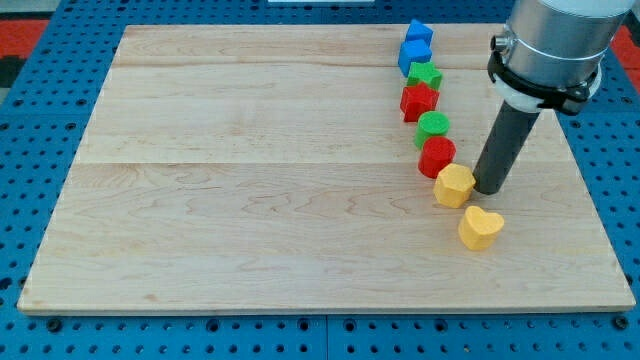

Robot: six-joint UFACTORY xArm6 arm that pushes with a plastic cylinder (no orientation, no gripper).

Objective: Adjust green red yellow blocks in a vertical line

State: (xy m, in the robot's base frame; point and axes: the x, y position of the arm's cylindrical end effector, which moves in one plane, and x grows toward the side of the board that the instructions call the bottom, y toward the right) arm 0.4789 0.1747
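A column of blocks runs down the right part of the wooden board (250, 180). From the top: two blue blocks (417, 44), a green star (425, 75), a red star (419, 101), a green round block (433, 126), a red round block (437, 156), a yellow hexagon (454, 185) and a yellow heart (480, 227). The lower blocks drift toward the view's right. My tip (490, 188) rests on the board just right of the yellow hexagon, close to or touching it, and above the yellow heart.
The board lies on a blue pegboard table (40, 330). The arm's grey body (550, 45) hangs over the board's upper right corner.
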